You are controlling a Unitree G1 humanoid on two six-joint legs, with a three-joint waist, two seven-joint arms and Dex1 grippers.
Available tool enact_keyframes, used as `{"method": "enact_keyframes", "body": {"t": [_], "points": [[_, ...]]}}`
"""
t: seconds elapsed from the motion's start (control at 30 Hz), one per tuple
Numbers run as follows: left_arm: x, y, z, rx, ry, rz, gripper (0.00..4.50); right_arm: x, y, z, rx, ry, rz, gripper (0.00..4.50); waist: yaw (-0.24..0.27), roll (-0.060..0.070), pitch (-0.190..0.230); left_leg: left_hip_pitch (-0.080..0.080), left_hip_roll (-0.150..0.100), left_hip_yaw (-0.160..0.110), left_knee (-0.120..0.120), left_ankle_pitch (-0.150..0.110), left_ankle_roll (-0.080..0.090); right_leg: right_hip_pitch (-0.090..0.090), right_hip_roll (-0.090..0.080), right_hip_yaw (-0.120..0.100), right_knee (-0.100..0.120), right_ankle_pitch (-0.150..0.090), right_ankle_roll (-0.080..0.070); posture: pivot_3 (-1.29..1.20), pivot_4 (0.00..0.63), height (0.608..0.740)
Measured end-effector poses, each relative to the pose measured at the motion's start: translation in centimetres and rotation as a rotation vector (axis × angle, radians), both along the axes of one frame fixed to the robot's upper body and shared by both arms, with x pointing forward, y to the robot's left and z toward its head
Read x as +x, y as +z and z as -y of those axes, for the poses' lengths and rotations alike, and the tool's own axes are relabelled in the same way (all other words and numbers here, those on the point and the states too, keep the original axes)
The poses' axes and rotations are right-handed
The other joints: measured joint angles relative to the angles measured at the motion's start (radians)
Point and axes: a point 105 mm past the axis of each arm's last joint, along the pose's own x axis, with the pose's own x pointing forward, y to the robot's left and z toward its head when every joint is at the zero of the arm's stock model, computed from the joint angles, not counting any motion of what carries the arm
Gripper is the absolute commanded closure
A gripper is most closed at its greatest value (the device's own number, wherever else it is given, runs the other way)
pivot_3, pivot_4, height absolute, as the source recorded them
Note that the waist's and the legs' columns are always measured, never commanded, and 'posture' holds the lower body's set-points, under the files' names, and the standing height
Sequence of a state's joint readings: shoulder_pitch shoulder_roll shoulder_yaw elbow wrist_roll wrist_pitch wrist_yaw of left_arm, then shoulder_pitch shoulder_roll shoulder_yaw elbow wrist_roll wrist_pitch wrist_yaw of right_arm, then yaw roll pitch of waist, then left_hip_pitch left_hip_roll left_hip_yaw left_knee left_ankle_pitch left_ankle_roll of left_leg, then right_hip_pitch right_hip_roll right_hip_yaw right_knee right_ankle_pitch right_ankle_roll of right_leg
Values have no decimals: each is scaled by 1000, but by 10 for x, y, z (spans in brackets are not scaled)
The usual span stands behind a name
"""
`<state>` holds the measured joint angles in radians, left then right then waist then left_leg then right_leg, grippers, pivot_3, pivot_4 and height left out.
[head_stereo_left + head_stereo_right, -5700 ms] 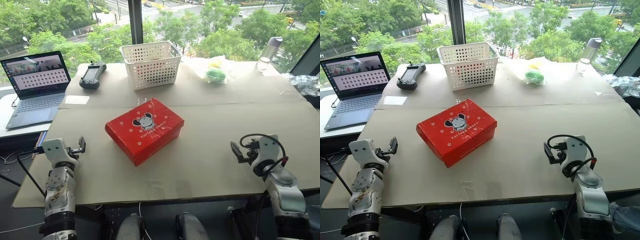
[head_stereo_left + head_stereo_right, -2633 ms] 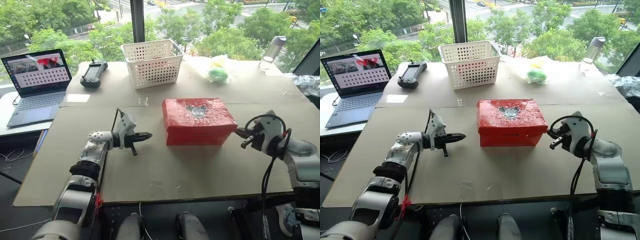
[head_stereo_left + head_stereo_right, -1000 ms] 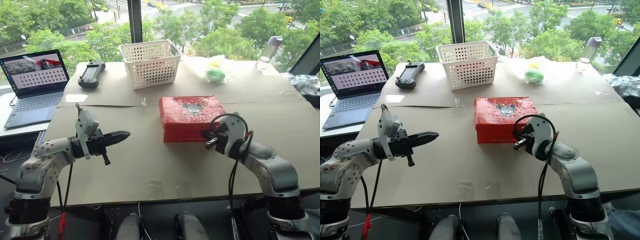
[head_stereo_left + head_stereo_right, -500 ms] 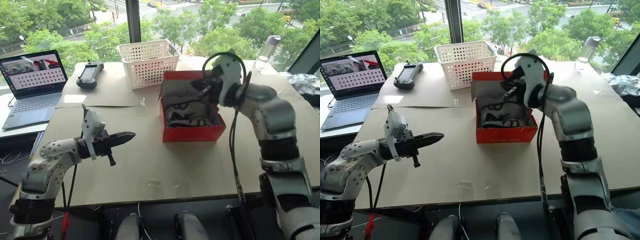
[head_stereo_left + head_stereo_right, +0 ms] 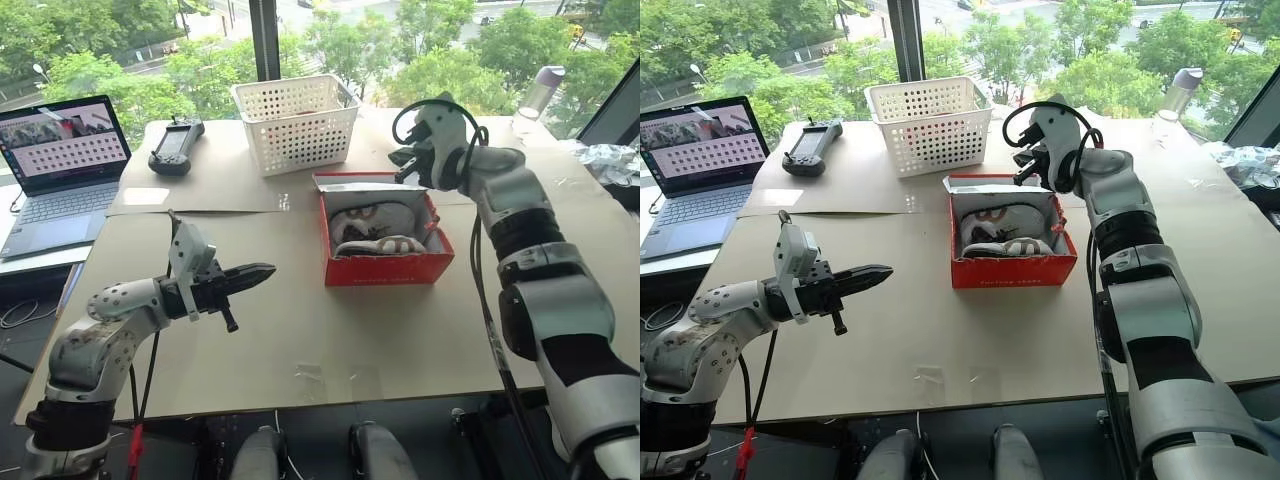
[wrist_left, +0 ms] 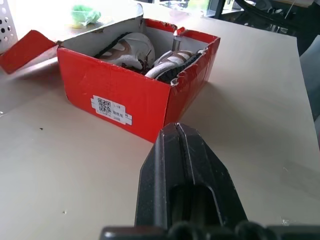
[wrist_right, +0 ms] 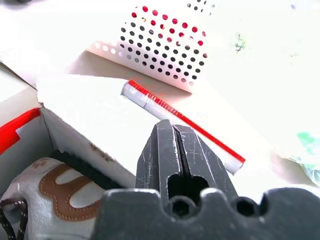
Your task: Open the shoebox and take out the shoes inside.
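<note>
We have our right gripper (image 5: pixel 1023 168) pressed shut just behind the open shoebox (image 5: pixel 1012 270), so the shoes (image 5: pixel 1002 232), lying side by side crosswise, sit below and nearer us, far from our shut left gripper (image 5: pixel 880 272).

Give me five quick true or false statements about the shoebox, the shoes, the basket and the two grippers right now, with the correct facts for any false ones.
1. The shoebox is open, its lid folded back. True.
2. The shoes lie on the table beside the box. False: both are inside the box.
3. The right gripper is shut on a shoe. False: its jaws are shut on nothing, up over the box's back edge near the lid.
4. The left gripper has its jaws shut and hovers apart from the box, pointing toward it. True.
5. The white basket holds the shoes. False: the basket stands behind the box, and no shoes are in it.
</note>
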<state>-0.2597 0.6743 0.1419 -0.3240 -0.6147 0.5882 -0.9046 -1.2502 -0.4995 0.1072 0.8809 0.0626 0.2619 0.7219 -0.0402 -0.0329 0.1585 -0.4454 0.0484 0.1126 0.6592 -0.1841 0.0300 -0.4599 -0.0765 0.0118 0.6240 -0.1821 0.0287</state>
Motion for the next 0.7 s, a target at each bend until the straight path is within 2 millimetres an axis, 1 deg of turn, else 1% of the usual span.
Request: {"method": "enact_keyframes", "body": {"t": [0.07,0.13,0.2,0.23,0.3,0.33,0.4,0.47,0.53,0.6,0.7], "points": [[0,2,-1,-5,4,5,4500,-10,3,6,-11,24,-11,4489,0,0,0,0,0,0,0,0,0,0,0,0,0,0,0,0,150,733],[1,5,-4,-8,13,12,4500,-22,11,7,-19,58,-11,4489,1,0,0,1,1,-1,1,0,0,0,0,0,1,0,0,0,150,733],[2,7,-5,-8,19,18,4500,-38,21,6,-49,113,-5,3928,0,0,0,3,1,-1,1,0,0,0,0,1,1,0,-1,0,150,733],[2,8,-5,-9,19,21,4500,-46,23,5,-65,143,-9,3739,0,0,0,4,1,-1,1,0,0,1,0,1,1,-1,-1,0,150,733],[3,10,-6,-11,24,27,4500,-62,25,0,-105,216,-23,3074,-1,0,0,5,2,-1,1,0,0,1,0,1,1,-1,-1,0,150,733],[3,11,-6,-14,22,29,4500,-74,21,-4,-145,272,-43,2664,1,0,0,5,2,-1,1,0,0,1,0,1,1,-1,-1,0,150,733],[3,13,-6,-30,14,28,4500,-91,13,-15,-198,376,-86,2043,0,0,0,5,2,-1,1,0,0,1,0,1,2,-1,-2,0,150,733],[1,15,-3,-51,-10,23,4500,-102,3,-24,-230,455,-131,1425,0,0,0,5,2,0,1,0,0,1,0,1,2,-2,-3,0,150,733],[0,17,-3,-48,-22,21,4500,-105,0,-28,-239,486,-149,787,1,0,0,5,1,0,2,0,-1,2,0,1,2,-3,-5,0,150,733],[-2,17,-5,-30,-35,12,4500,-105,-4,-29,-257,500,-165,41,2,0,0,5,1,0,2,1,-1,2,0,1,2,-4,-7,0,150,733],[-3,19,-6,-13,-51,13,4500,-98,-13,-27,-241,493,-201,10,4,0,0,5,1,1,2,1,-1,2,0,1,2,-4,-8,0,150,733]]}}
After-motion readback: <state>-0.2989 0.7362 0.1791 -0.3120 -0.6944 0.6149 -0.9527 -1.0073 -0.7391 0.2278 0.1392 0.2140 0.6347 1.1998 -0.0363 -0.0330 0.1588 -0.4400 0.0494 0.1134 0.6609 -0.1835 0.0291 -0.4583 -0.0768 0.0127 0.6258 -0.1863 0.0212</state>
